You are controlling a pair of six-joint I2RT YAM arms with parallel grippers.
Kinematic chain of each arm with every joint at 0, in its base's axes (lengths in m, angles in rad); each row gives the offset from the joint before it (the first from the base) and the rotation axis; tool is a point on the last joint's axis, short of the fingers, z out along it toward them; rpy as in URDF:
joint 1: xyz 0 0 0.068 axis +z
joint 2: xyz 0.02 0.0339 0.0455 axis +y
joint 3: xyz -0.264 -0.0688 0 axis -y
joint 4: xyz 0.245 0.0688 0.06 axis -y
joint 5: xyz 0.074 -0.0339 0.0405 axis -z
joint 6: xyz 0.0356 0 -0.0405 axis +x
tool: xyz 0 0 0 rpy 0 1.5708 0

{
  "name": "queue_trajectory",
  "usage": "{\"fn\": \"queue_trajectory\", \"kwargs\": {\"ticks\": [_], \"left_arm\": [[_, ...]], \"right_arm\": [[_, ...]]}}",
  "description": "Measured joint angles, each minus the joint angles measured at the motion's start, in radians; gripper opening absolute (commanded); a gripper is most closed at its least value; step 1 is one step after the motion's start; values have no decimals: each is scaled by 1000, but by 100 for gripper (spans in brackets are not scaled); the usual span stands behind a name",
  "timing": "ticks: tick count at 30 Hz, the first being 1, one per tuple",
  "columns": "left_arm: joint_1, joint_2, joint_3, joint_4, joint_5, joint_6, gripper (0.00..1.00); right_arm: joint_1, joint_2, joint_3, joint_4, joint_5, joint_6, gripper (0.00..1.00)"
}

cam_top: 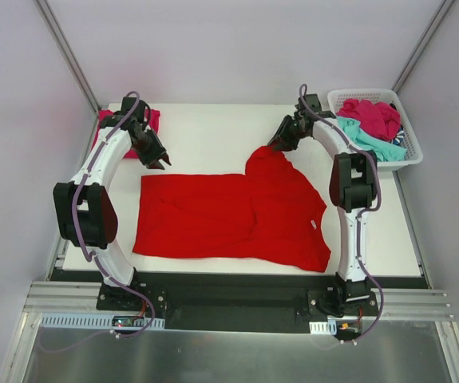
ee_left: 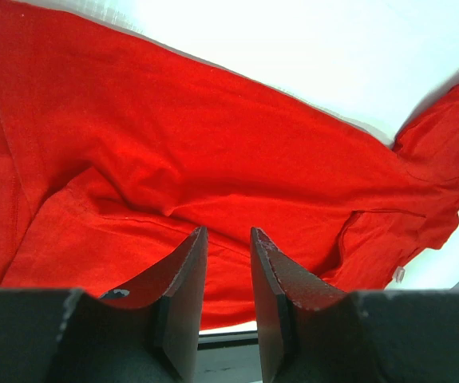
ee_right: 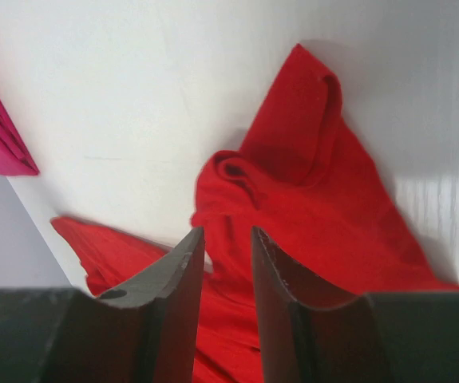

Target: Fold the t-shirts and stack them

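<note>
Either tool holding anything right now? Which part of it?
Nothing is held. The left tool and right tool each stand open with an empty gap; the red t-shirt lies loose on the table.

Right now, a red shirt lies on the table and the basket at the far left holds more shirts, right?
No: the basket stands at the far right, as the top view shows. The red shirt does lie on the table.
</note>
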Motion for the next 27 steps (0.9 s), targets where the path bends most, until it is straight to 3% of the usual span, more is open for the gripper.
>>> {"fn": "queue_trajectory", "kwargs": {"ticks": [8, 14, 21, 27], "left_arm": [[0, 0, 0, -1, 0, 0, 28], [0, 0, -1, -1, 0, 0, 28], [0, 0, -1, -2, 0, 0, 28], [0, 0, -1, -1, 0, 0, 28]], "right_arm": [[4, -179, -27, 52, 183, 196, 32], [-11, -217, -31, 60, 298, 305, 35], [2, -129, 104, -98, 344, 226, 35], [29, -51, 203, -265, 375, 33, 35]]}}
